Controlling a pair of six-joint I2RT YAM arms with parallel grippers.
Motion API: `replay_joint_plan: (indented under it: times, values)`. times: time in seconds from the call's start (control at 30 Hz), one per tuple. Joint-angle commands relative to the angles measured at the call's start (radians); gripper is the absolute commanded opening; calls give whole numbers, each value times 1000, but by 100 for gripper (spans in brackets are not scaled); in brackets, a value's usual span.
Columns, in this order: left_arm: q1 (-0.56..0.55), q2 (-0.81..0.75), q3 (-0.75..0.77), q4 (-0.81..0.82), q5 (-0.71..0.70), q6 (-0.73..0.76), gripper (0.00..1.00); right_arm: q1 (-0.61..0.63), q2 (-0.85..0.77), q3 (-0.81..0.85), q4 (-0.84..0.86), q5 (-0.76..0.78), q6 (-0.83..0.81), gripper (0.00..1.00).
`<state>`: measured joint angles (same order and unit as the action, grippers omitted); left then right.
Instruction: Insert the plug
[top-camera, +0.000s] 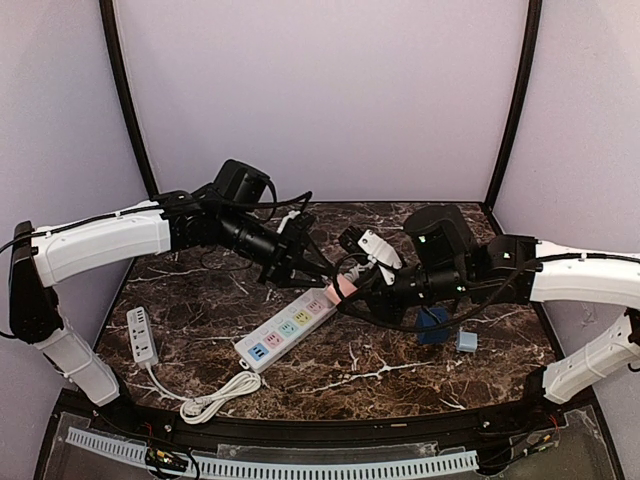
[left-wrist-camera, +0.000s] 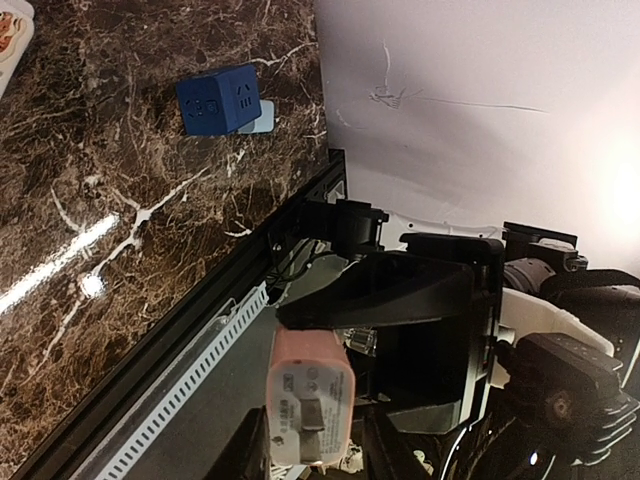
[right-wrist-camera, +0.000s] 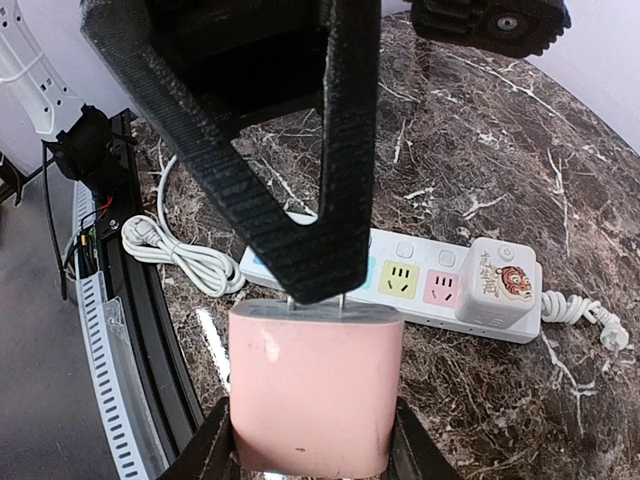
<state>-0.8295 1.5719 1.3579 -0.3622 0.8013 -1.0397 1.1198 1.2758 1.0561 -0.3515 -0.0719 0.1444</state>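
A pink plug (right-wrist-camera: 312, 385) hangs above the table, and my right gripper (right-wrist-camera: 312, 450) is shut on its sides. In the top view the plug (top-camera: 343, 288) sits at the far end of the white power strip (top-camera: 285, 330). Its two prongs point toward the left wrist camera, where the plug (left-wrist-camera: 310, 400) shows its labelled face. My left gripper (left-wrist-camera: 315, 452) straddles the plug with its jaws slightly apart from it. One left finger (right-wrist-camera: 300, 200) covers the prongs in the right wrist view. The strip (right-wrist-camera: 420, 262) lies below, its yellow and pink sockets showing.
A white tiger-print cube (right-wrist-camera: 497, 280) is plugged into the strip's end. A blue cube (top-camera: 432, 325) and a pale blue tile (top-camera: 467, 341) lie at the right. A small white strip (top-camera: 142, 335) with coiled cable (top-camera: 215, 398) lies at the front left.
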Motion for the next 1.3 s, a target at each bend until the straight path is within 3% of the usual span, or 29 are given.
replay_joint_plan:
  times: [0.0, 0.07, 0.2, 0.47, 0.63, 0.8, 0.87, 0.97, 1.07, 1.17, 1.27]
  values:
    - [-5, -5, -9, -69, -24, 45, 33, 10, -4, -12, 46, -2, 18, 6]
    - [-5, -4, -9, -73, -29, 47, 33, 9, -7, -16, 45, -5, 22, 6]
    - [-4, -1, -5, -70, -25, 49, 19, 10, -3, -18, 47, -3, 27, 5]
    - [-6, -1, -6, -58, -22, 37, 12, 11, 27, 1, 49, 4, 36, 5]
    - [-6, -4, -8, -53, -22, 35, 2, 10, 40, 12, 55, 6, 46, 4]
    - [-7, -9, -8, -38, -25, 28, 1, 11, 15, 0, 72, 24, 53, 7]
    - [-6, -9, -8, -33, -25, 25, 1, 10, 4, -6, 72, 39, 60, 22]
    - [-6, -13, -9, 1, -24, 12, 1, 11, -18, -16, 69, 57, 74, 62]
    - [-6, -18, -7, 57, -25, -24, 1, 10, -53, -33, 69, 69, 92, 85]
    - [-2, -20, -3, 119, -23, -57, 1, 5, -105, -58, 73, 68, 132, 97]
    - [5, -24, -4, 159, -22, -70, 1, -7, -165, -86, 78, 69, 182, 99]
